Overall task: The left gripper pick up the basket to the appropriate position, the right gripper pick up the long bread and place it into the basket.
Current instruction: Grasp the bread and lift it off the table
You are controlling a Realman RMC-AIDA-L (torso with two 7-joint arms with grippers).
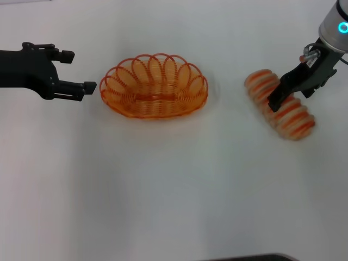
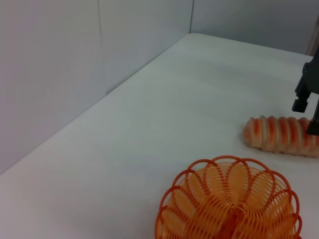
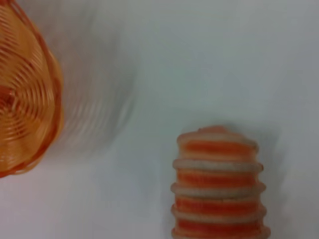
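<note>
The orange wire basket (image 1: 154, 87) stands upright on the white table, centre left; it also shows in the left wrist view (image 2: 229, 204) and the right wrist view (image 3: 25, 99). My left gripper (image 1: 80, 69) is open and empty, level with the basket's left end and just short of its rim. The long bread (image 1: 280, 103) lies on the table at the right, angled; it also shows in the left wrist view (image 2: 279, 134) and the right wrist view (image 3: 217, 189). My right gripper (image 1: 291, 98) is open over the bread's middle, one finger above it and the other off its right side (image 2: 307, 117).
The white table (image 1: 163, 190) carries only the basket and the bread. Grey walls (image 2: 75, 59) run along the table's far edges in the left wrist view. A dark strip (image 1: 261, 256) shows at the table's front edge.
</note>
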